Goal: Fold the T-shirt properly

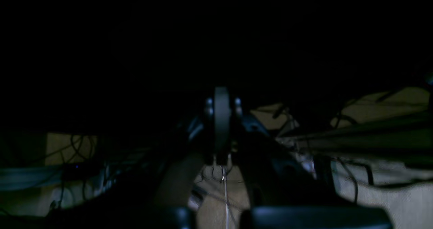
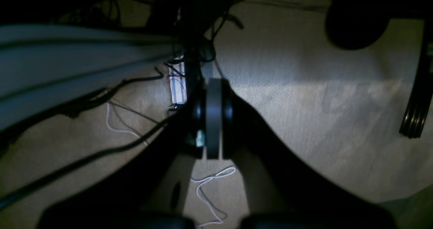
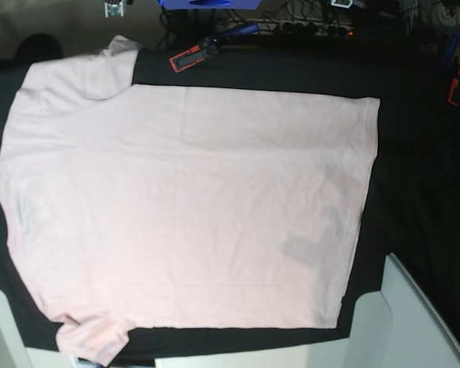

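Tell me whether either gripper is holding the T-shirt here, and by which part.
Nothing is held. The T-shirt lies spread flat on the black table with no arm over it; both wrist views show only floor and cables.

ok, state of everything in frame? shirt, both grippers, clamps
T-shirt: spread flat, unfolded, on the black table cover.
Grey patch: facing up, near the hem.
Left gripper: fingers shut, holding nothing, off the shirt.
Right gripper: fingers shut, holding nothing.
Red-handled clamp: lying at the table's far edge.
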{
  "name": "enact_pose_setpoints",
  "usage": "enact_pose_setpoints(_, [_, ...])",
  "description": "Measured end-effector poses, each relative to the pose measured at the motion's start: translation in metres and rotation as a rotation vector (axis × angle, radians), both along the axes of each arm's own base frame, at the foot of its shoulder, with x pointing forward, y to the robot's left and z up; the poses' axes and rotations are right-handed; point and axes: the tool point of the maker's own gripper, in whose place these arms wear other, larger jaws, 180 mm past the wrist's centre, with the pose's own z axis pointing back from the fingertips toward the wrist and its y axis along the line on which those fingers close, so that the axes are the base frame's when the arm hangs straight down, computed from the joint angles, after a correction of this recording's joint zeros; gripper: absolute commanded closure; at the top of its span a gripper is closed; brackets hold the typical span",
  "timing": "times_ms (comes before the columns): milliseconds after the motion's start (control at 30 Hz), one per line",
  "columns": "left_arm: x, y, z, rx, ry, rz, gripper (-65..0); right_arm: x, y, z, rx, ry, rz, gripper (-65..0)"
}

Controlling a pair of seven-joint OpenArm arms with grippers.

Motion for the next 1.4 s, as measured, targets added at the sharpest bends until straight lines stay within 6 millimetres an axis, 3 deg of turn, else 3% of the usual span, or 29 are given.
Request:
enact_pose_setpoints(100, [-0.012,0.000,-0.002,-0.001,0.029,0.004,0.0,-0.013,-0.001,0.012,-0.004,0.000,0.000,-0.1])
enact_pose_setpoints(167, [-0.009,-0.001,-0.003,-0.003,0.024,0.005,0.0,-0.012,-0.002,0.018,-0.005,-0.018,-0.002,-0.1])
enact_pose_setpoints(300, [-0.009,0.000,-0.007,-0.003,0.032,0.010,0.0,-0.002,-0.001,0.016,-0.003,-0.037,0.000,-0.1])
enact_pose_setpoints(367, [-0.013,-0.001,-0.010,-0.006,0.050,0.013,0.0,-0.006,0.000,0.006,-0.001,-0.005,0.001,-0.1])
enact_pose_setpoints(433, [-0.025,0.000,-0.028,-0.005,0.155,0.033,0.0,-0.028,0.001,-0.015,0.004,0.132,-0.001,-0.7])
enact_pose_setpoints(533, [-0.053,0.002,-0.077,-0.004,0.503,0.094,0.0,-0.065,0.000,-0.045,0.013,0.418,0.003,-0.9])
enact_pose_setpoints(567, [-0.061,0.001,-0.089,-0.006,0.619,0.117,0.0,-0.067,-0.002,-0.049,0.012,0.460,0.003,-0.9])
enact_pose_setpoints(667, [-0.041,-0.002,-0.101,-0.018,0.700,0.139,0.0,-0.038,-0.008,-0.054,0.001,0.363,0.005,-1.0])
enact_pose_setpoints(733, [-0.029,-0.002,-0.101,-0.019,0.671,0.134,0.0,-0.036,-0.007,-0.054,0.000,0.342,0.004,-1.0])
enact_pose_setpoints(867, [-0.049,0.003,-0.099,-0.008,0.709,0.135,0.0,-0.055,-0.004,-0.052,0.008,0.392,0.003,-1.0])
enact_pose_setpoints(967, [-0.058,0.002,-0.099,-0.009,0.728,0.136,-1.2,-0.054,-0.007,-0.052,0.004,0.390,0.003,-1.0])
enact_pose_setpoints(1100, [-0.043,-0.004,-0.100,-0.020,0.694,0.133,-4.4,-0.043,-0.007,-0.053,0.004,0.359,0.003,-1.0])
enact_pose_setpoints(1200, [-0.041,-0.003,-0.100,-0.019,0.689,0.134,-13.1,-0.045,-0.007,-0.053,0.003,0.364,0.003,-1.0])
enact_pose_setpoints(1333, [-0.049,-0.002,-0.100,-0.015,0.713,0.139,-39.3,-0.047,-0.007,-0.053,0.004,0.368,0.003,-1.0])
enact_pose_setpoints(1400, [-0.049,-0.002,-0.100,-0.014,0.712,0.135,-40.6,-0.047,-0.007,-0.053,0.003,0.367,0.003,-1.0])
